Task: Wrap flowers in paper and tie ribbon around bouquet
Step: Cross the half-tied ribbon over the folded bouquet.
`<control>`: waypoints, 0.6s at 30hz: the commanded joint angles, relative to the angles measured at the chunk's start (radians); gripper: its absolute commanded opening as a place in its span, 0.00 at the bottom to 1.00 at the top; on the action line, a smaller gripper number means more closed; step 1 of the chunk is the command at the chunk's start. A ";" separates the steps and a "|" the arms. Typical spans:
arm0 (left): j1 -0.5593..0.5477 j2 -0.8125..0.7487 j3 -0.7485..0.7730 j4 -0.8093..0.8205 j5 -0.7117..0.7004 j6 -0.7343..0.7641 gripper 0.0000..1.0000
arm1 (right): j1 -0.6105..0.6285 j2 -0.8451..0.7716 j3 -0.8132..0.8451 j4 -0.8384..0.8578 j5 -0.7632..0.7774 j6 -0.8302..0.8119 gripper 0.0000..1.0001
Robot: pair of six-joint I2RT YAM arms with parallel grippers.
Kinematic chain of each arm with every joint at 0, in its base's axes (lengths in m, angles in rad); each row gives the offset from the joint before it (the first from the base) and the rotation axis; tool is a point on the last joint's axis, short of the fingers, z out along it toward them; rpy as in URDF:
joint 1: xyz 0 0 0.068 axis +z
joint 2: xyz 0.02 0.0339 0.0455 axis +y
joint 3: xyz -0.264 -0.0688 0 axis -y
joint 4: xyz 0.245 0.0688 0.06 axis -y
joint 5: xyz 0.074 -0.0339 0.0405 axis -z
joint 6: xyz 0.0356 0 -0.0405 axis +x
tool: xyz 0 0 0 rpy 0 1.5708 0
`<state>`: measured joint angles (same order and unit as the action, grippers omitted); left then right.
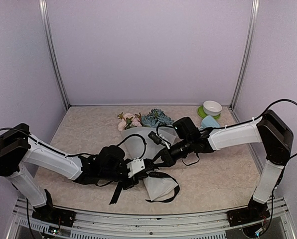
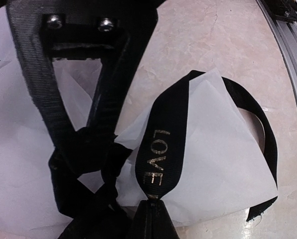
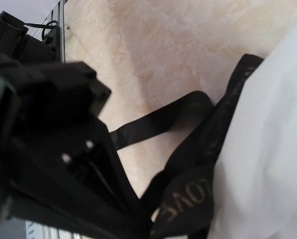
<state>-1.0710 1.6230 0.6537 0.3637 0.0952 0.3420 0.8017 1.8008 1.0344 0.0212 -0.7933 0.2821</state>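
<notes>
The left arm [image 1: 54, 159] lies low over the table [image 1: 228, 174]. It goes from the left corner to the middle. The right arm [image 1: 233, 137] comes in from the right corner and bends down to the same spot. The two claws meet there, very close together, over the thin end of the bouquet [image 1: 136, 139].

The left claw [image 2: 151, 211] is closed tight. It pinches the black ribbon [image 2: 161, 144] right at its tip. The ribbon goes out from that tip as a wide flat band with the gold word LOVE on it. Then it bends over the pointed end of the white paper [image 2: 213, 164] and comes back around the far side. A cut end of the ribbon lies on the table by the paper's corner.

The right claw [image 3: 147, 222] is closed too. Its tip sits in a dark bunch of ribbon just beside the left claw, and it looks like it pinches the ribbon there. One more strip of ribbon runs off across the table, away from this claw.

The bouquet lies flat on the table. The pink and blue flowers [image 1: 141, 119] point to the back wall, well away from both claws. The thin paper end points to the front edge.

A white bowl [image 1: 212, 107] and a blue mug [image 1: 210, 122] sit in the back right corner.
</notes>
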 commanded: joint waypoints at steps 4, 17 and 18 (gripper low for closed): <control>0.029 -0.078 -0.047 0.078 0.046 -0.043 0.00 | -0.008 -0.012 -0.011 0.007 -0.018 -0.007 0.00; 0.060 0.015 0.021 0.053 -0.086 -0.119 0.00 | -0.002 -0.008 -0.023 0.050 -0.128 -0.010 0.00; 0.061 0.025 0.030 0.058 -0.094 -0.125 0.00 | 0.000 -0.005 -0.023 0.054 -0.134 -0.011 0.00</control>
<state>-1.0138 1.6024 0.6315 0.4294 0.0448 0.2436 0.8021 1.8008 1.0267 0.0364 -0.8528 0.2813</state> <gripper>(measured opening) 0.006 0.004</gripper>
